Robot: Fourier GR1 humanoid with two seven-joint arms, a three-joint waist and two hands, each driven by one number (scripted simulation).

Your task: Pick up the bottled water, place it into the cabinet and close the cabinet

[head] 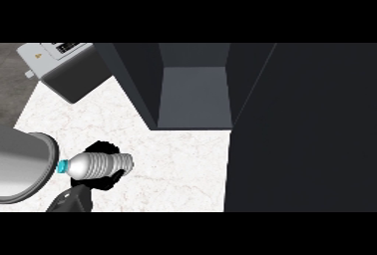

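The water bottle [97,165] is clear with a blue cap. It lies on its side over the white counter [177,169], cap pointing left. My left hand [101,183] is black and curls round the bottle from behind and below, largely hidden by it. The dark cabinet [195,94] stands open at the upper middle with a bare grey shelf inside, up and to the right of the bottle. Its dark door [302,129] is swung out and fills the right side. My right hand does not show.
A large grey rounded shape [18,164] fills the left edge, just beside the bottle's cap; I cannot tell what it is. A grey boxy appliance [63,67] sits at the upper left on the counter. Bare counter lies between the bottle and the cabinet.
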